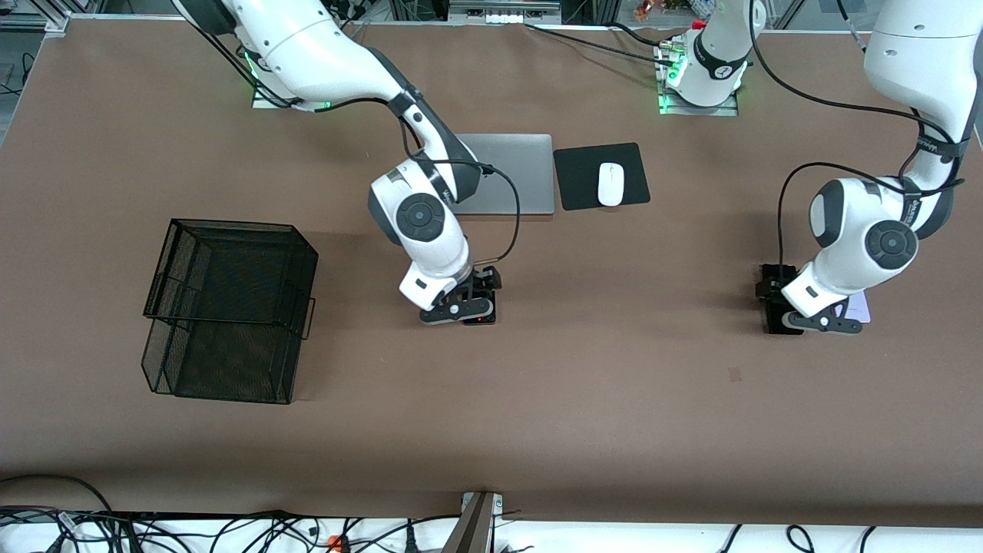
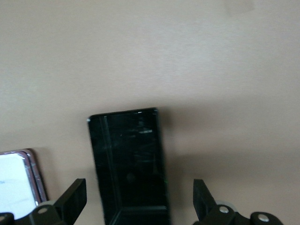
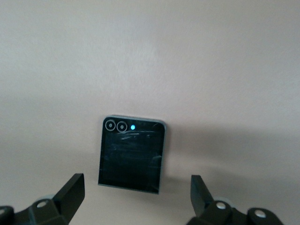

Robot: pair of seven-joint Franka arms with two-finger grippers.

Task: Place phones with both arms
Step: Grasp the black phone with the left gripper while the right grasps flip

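My right gripper point(image 1: 470, 304) hangs low over the squarish black folded phone point(image 1: 485, 315) in the middle of the table. In the right wrist view the gripper point(image 3: 136, 194) is open and empty, with the phone point(image 3: 132, 154) flat on the table just ahead of its fingertips. My left gripper point(image 1: 802, 316) is low over the longer black slab point(image 1: 772, 321) near the left arm's end. In the left wrist view the gripper point(image 2: 139, 199) is open, with the slab point(image 2: 129, 164) lying between its fingers. The pale lilac phone point(image 1: 862, 307) lies beside the slab and shows at the edge of the left wrist view point(image 2: 16, 180).
A black wire mesh basket point(image 1: 230, 307) stands toward the right arm's end. A closed silver laptop point(image 1: 511, 173) and a black mouse pad point(image 1: 576, 177) with a white mouse point(image 1: 610, 184) lie near the arms' bases. Brown tabletop surrounds the phones.
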